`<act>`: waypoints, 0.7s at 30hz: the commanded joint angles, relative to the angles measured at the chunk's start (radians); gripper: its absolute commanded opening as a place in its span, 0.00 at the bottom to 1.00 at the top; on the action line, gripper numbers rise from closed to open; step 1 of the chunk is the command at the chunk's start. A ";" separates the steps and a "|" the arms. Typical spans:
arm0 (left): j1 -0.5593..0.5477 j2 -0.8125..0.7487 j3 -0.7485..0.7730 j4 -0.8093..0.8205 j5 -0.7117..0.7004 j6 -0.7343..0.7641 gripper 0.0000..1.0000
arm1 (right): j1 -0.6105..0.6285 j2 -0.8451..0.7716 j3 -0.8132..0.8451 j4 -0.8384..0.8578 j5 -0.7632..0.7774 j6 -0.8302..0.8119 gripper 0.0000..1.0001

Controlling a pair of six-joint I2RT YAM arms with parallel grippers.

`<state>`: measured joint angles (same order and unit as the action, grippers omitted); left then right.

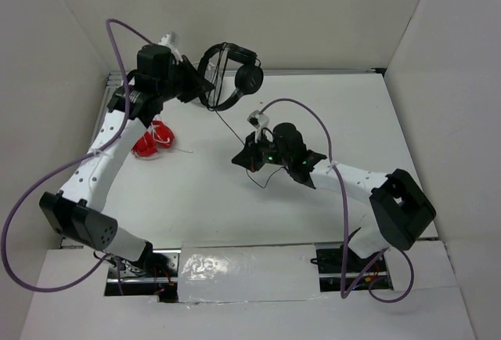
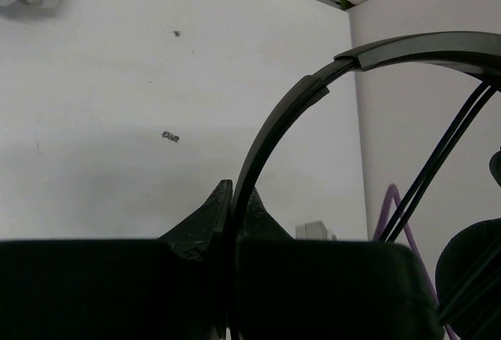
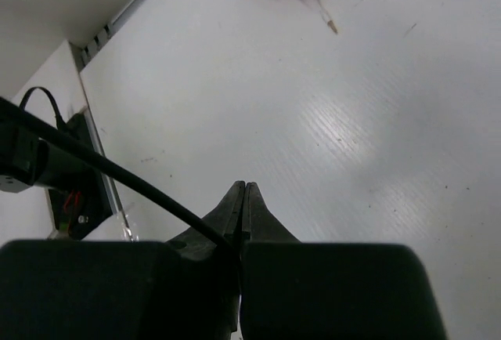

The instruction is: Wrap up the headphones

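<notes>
Two black fingers (image 2: 196, 222) clamp the headphones' (image 1: 249, 80) thin curved headband (image 2: 274, 136).

No text, label, brand or number can be read in any view. The small black on-ear headphones (image 1: 249, 80) show no legible lettering. A tiny dark mark (image 2: 171, 136) on the flat white tabletop (image 2: 102, 81), seen from the left wrist, is too small and blurred to tell whether it is print.

headphones (image 2: 274, 128): matt black plastic | table (image 1: 352, 121): smooth, faintly glossy | red item (image 1: 149, 146): glossy plastic
</notes>
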<state>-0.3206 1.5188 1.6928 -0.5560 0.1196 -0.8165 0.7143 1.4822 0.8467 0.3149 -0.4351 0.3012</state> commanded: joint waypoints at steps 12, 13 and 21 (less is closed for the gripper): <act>0.008 -0.201 -0.091 0.179 0.000 -0.193 0.00 | -0.010 0.176 0.040 0.323 -0.220 0.090 0.00; -0.012 -0.194 -0.087 0.171 -0.087 -0.213 0.00 | 0.008 0.185 0.054 0.311 -0.223 0.087 0.00; -0.034 -0.079 0.037 0.054 -0.238 -0.300 0.00 | 0.054 0.245 0.101 0.181 -0.171 0.004 0.00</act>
<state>-0.3470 1.4220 1.6619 -0.5331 -0.0422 -1.0359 0.7536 1.7081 0.8978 0.5663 -0.6239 0.3614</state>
